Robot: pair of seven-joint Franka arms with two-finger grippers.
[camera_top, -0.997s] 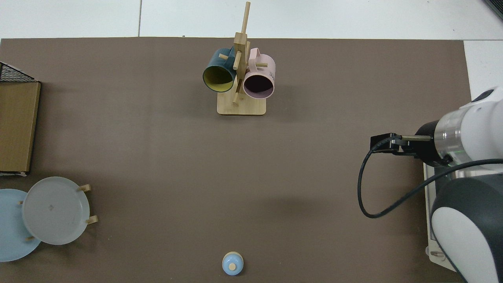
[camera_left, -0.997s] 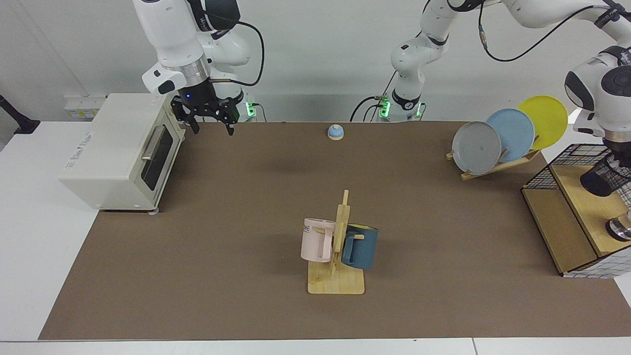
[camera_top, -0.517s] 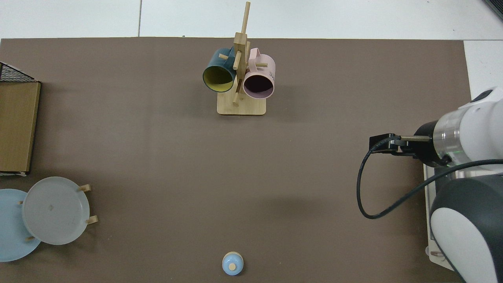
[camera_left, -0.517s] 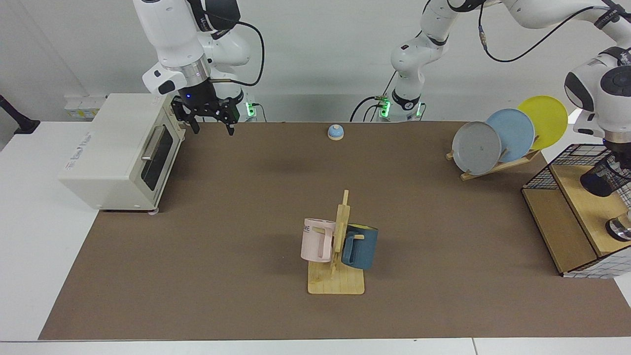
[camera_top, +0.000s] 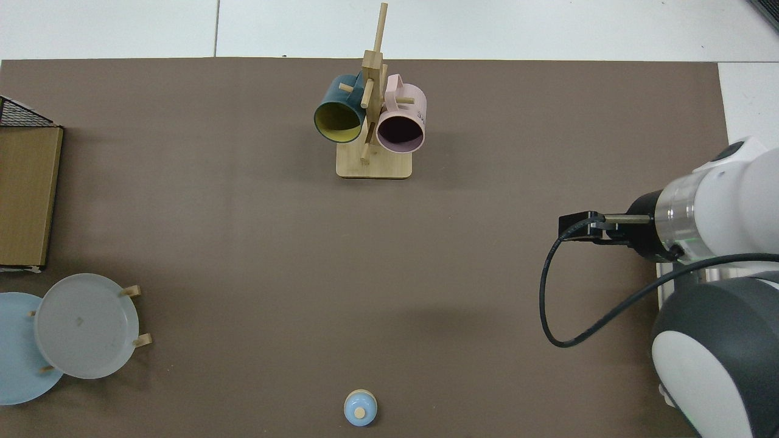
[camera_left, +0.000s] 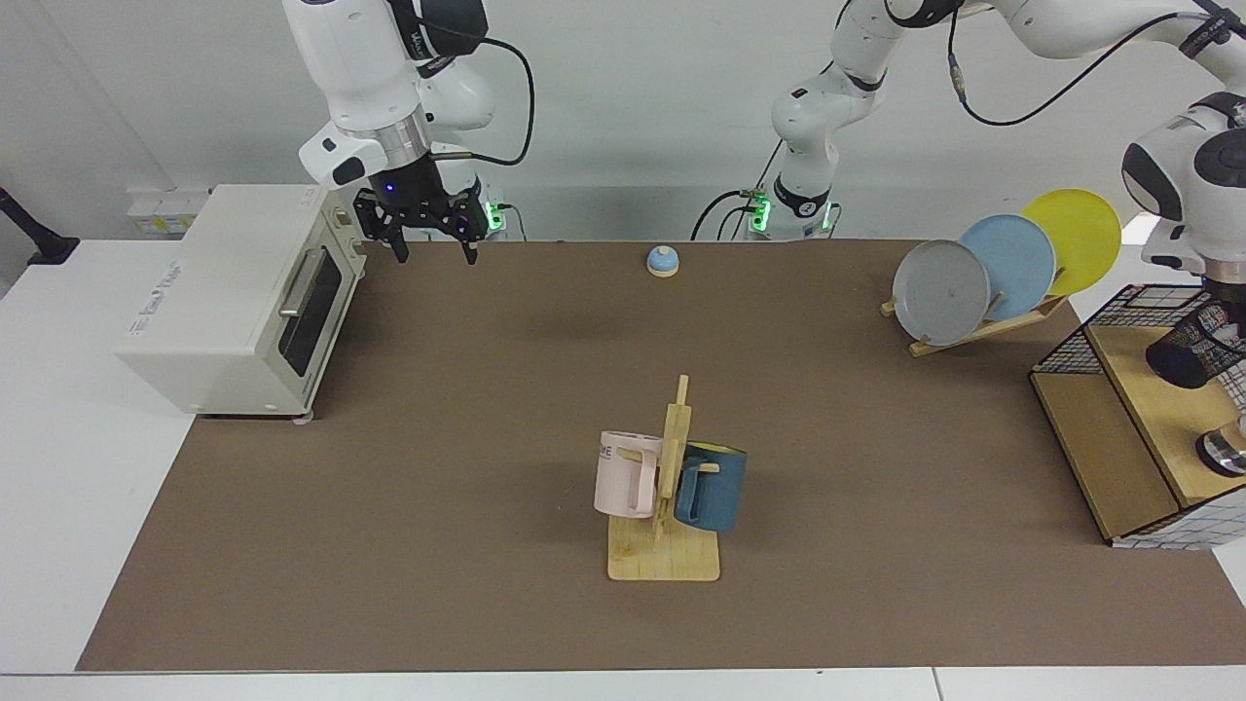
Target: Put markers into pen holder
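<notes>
1. The right gripper is seen hanging above the far edge of the brown table mat, just beside the front of the cream-white toaster oven; its two black fingers are spread apart with nothing between them.
2. In the top view, the same arm is shown entering from the right edge, with its white links, the black gripper body and a looping black cable visible.
3. The left arm is seen reaching down at the right edge of the facing view, over the wooden shelf unit with square-grid wire sides.
4. The black wire-mesh cylindrical pen holder is found tilted directly under the left arm's wrist, above the upper wooden shelf; the left gripper itself is hidden, so whether its fingers are open or closed cannot be told.
5. No marker can be made out in either view.
6. A shiny metal round object is seen on the shelf, near the pen holder.
7. A wooden mug tree with a pink mug and a dark blue mug is set mid-mat.
8. A small blue bell is placed at the far edge, and grey, blue and yellow plates stand in a wooden rack near the shelf.
</notes>
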